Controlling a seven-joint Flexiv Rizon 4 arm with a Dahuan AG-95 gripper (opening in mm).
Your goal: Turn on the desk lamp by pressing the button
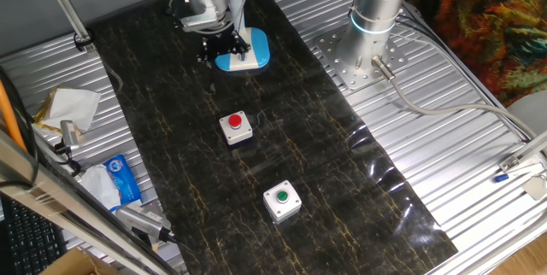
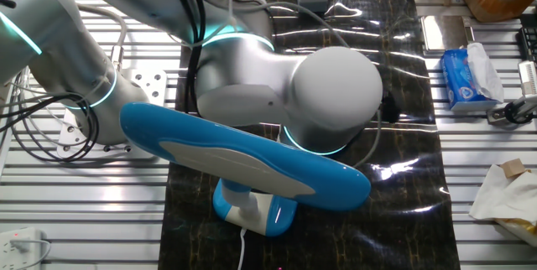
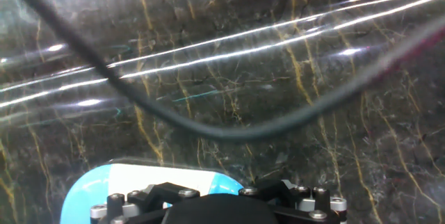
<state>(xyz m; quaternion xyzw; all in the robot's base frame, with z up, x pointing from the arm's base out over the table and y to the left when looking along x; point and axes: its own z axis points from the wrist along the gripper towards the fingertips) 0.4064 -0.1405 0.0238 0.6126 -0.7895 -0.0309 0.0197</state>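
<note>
Gripper first: we see it low over the desk lamp in the upper middle of one fixed view, its black body covering part of the lamp's white top plate, and we cannot tell whether the fingers are apart or together. The button is hidden from us under that black hardware. In the hand view the light-blue base with its white plate sits at the bottom edge, just beyond the gripper's bolted black body, with a dark cable looping across the marble-patterned mat. Moving outward, the grey box with the red dome button lies mid-frame, well apart from the lamp, and the grey box with the green dome button sits lower still.
</note>
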